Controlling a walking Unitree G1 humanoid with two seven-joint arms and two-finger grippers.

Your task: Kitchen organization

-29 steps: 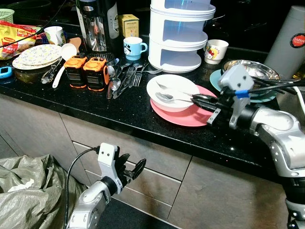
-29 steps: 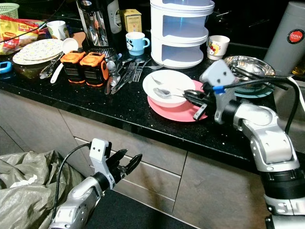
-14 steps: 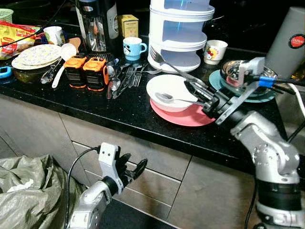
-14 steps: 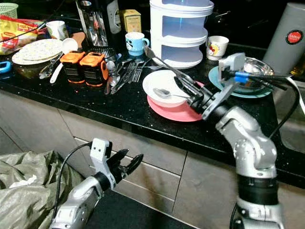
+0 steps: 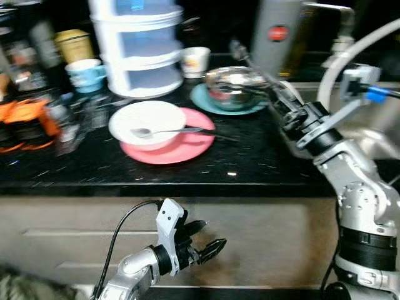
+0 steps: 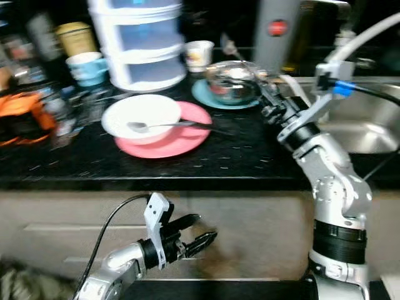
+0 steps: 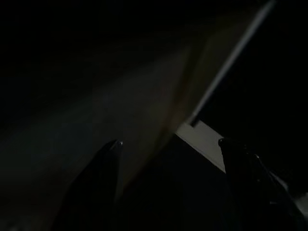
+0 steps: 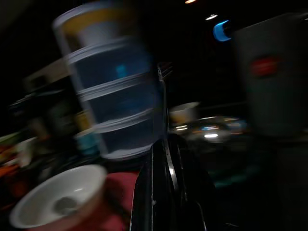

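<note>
Head views motion-blurred, wrist views dark, dim kitchen

This is a home kitchen. A black tabletop (image 5: 187, 175) holds a white bowl (image 5: 147, 122) on a pink plate (image 5: 187, 142), cups, and a steel sink (image 6: 369, 128) with drawers below.
</note>
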